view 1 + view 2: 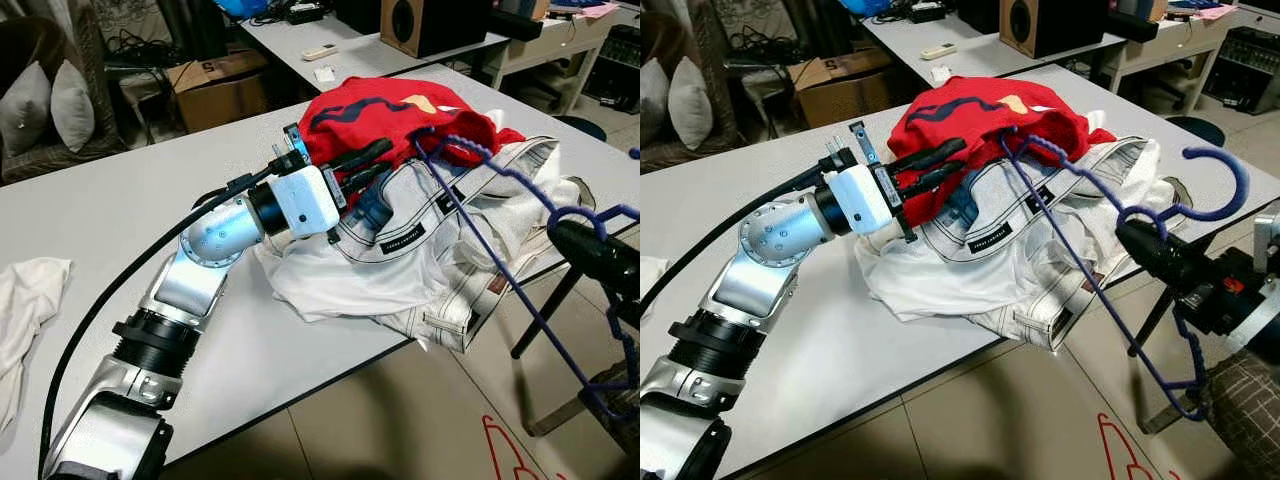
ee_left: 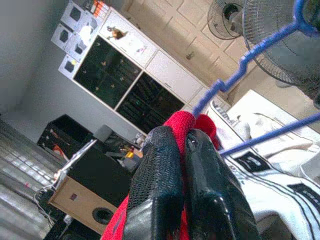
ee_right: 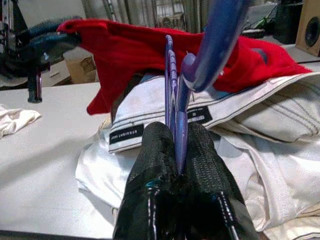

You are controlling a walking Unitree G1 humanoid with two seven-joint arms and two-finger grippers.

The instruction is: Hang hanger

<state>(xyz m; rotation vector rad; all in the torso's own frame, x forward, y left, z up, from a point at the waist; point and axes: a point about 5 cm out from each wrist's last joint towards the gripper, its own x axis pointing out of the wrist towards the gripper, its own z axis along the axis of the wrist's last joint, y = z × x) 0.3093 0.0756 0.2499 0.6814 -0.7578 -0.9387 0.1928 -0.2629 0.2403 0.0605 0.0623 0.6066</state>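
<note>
Right jaws: I had the right gripper (image 3: 176, 150) clamped on the blue hanger (image 1: 1095, 285), pinching it just below the hook so the frame stood out toward the pile of clothes.
Left jaws: the left gripper (image 2: 181, 165) was closed narrow on a fold of the red garment (image 1: 385, 115); I judged this grip was meant to lift the cloth so the hanger's far end could slide under it.
Hanger: from the head camera it ran from about four o'clock, off the surface's edge, up toward twelve o'clock, its far corner tucked into the red cloth.
Hook: it curled free in the air at three o'clock, near nothing it could catch on.
Clothes pile: the red garment lay on top of white jeans (image 1: 450, 235) with dark stitching, heaped near the front edge of the grey surface (image 1: 120, 220).
Beyond: a white cloth (image 1: 25, 295) sat at nine o'clock, well apart from the pile.
Hidden: I could not tell whether the hanger's end was inside a sleeve or neck opening or merely beneath a fold.
Cut off: my right arm was cropped at the picture's edge.
Unclear: no rail or rod showed, so where it should hang stayed unknown.
</note>
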